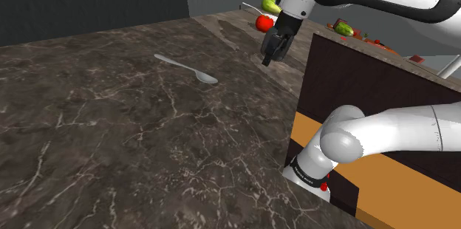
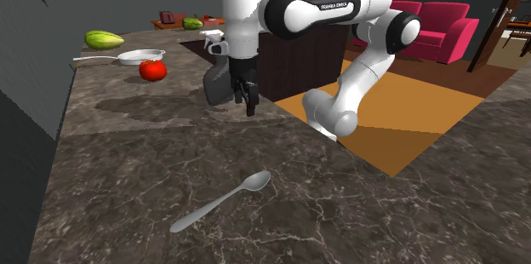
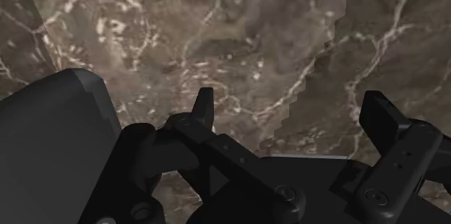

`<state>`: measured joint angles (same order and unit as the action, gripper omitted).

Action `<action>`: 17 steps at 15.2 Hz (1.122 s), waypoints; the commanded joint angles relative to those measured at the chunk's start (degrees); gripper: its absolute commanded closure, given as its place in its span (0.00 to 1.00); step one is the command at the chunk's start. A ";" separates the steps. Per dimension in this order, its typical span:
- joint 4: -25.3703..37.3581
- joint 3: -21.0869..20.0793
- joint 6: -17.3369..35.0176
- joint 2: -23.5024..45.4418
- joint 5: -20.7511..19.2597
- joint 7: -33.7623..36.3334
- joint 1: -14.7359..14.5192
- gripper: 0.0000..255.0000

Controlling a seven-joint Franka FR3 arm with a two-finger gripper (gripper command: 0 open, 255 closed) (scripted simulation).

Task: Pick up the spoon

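hand (image 1: 267, 59) open, holding nothing | it hangs up above the dark stone worktop (image 1: 111, 139) | grey spoon (image 1: 188, 69) lies flat on worktop, well apart from hand

Home, dark marble counter (image 2: 111, 160), red sofa (image 2: 436, 20), pan (image 2: 141, 55), tomato (image 2: 152, 70)

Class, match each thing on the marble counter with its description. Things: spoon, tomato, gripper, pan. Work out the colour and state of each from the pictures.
Column one:
1 spoon
2 tomato
3 gripper
4 pan

Column two:
A red and round
B black, fingers standing apart
C grey, lying flat with nothing touching it
D white, with a long handle

Pairs: 1-C, 2-A, 3-B, 4-D
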<state>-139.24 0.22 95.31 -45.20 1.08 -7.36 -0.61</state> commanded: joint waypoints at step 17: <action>25.43 -12.53 -2.54 28.41 9.05 12.57 -7.11 0.00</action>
<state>-115.98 -11.59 93.23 -18.81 9.84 4.36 -7.36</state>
